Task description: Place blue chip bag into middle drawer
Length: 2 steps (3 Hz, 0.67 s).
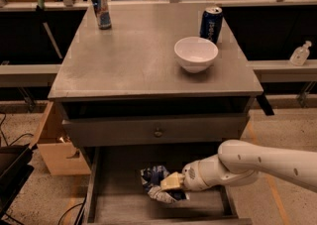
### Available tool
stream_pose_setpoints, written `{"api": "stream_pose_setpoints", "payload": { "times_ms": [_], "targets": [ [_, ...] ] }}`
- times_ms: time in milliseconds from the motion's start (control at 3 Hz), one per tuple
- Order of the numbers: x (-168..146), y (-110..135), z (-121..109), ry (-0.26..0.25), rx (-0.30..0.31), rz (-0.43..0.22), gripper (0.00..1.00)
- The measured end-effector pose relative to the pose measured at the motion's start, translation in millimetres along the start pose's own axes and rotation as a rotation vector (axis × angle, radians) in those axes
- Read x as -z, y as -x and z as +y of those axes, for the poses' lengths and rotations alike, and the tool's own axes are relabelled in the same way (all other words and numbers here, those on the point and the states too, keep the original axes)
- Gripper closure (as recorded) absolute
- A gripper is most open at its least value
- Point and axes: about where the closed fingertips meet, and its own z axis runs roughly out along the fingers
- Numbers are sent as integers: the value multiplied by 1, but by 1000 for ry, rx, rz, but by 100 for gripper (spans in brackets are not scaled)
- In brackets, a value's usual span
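Nearest the camera, in front of and below the round knob (158,132), the middle drawer (118,205) is standing pulled open, its plank floor showing. The blue chip bag (152,176) is lying inside it, almost straight below the knob, crumpled, with silvery edges sticking out. The gripper (171,183) is reaching in from the knob's lower right on its white arm (257,162) and appears to be pinching the bag's right-hand side, with the foil bunching around its tan tip; the jaws look nearly closed on that thin fold. The bag is probably very light, soft and slippery. It would crush rather than resist, so a hold across a gathered fold or a sealed edge is likely safer than one on the puffed middle. The knob itself is sitting on the grey drawer front (109,132). Above and right of the knob, on the tabletop (124,65), a white bowl (195,53) is resting. A blue Pepsi can (211,24) is standing beyond it, and a slim blue-and-silver can (101,9) is standing far up-left of the knob.
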Motion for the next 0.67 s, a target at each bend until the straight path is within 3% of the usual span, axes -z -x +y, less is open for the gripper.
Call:
{"api": "stream_pose_setpoints", "payload": {
  "times_ms": [667],
  "targets": [
    [-4, -2, 1, 4, 0, 8, 51]
  ]
}}
